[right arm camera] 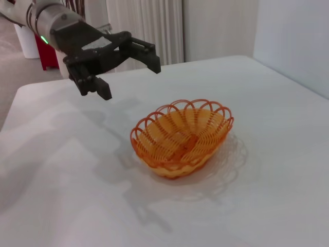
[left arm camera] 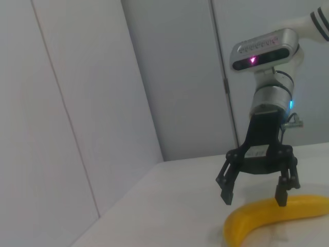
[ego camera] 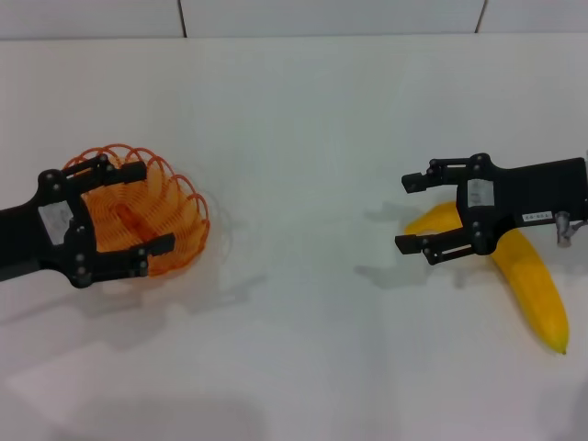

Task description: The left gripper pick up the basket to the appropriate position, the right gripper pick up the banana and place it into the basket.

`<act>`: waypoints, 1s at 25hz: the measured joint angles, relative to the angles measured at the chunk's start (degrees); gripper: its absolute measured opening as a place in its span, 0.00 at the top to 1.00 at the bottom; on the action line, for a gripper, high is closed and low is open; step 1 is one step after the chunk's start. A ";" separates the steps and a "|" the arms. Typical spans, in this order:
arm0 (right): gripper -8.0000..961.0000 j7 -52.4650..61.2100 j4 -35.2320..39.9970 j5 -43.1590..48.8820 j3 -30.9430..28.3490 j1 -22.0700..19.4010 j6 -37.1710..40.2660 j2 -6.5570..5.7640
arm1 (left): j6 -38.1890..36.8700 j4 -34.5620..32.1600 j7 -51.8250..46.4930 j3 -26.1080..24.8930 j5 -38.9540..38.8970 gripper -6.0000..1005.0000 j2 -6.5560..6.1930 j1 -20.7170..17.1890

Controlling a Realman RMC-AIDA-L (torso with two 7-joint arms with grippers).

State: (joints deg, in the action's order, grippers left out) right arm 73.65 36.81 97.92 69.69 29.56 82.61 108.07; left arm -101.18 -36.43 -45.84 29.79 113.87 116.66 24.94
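The orange wire basket [ego camera: 175, 216] sits on the white table [ego camera: 294, 138] at the left. My left gripper [ego camera: 152, 209] hovers above it, open and empty; in the right wrist view the left gripper [right arm camera: 128, 80] hangs clear of the basket [right arm camera: 180, 136]. The yellow banana [ego camera: 533, 285] lies on the table at the right. My right gripper [ego camera: 406, 213] is open and empty just above the banana's far end. In the left wrist view the right gripper [left arm camera: 254, 194] stands over the banana [left arm camera: 272, 216] with one fingertip close to its top.
The table's far edge [ego camera: 294, 37] meets a pale panelled wall. The banana's dark tip [ego camera: 562, 350] lies near the right border of the head view. A bare stretch of table separates basket and banana.
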 joint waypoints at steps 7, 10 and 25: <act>0.08 0.15 0.19 0.08 0.08 0.21 0.40 0.20 | 0.03 0.04 -0.09 0.12 0.16 0.14 -0.07 0.53; 0.08 0.16 0.19 0.08 0.04 0.23 0.26 0.21 | 0.03 0.04 -0.09 0.16 0.19 0.15 -0.04 0.58; 0.08 0.16 -0.23 2.19 0.01 0.61 -0.65 0.87 | 0.03 0.02 -0.81 -0.35 1.17 0.15 0.06 0.58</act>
State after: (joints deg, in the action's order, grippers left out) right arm 73.81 36.58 100.11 69.70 30.17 81.95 108.95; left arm -101.16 -36.41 -46.65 29.45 115.04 116.72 25.53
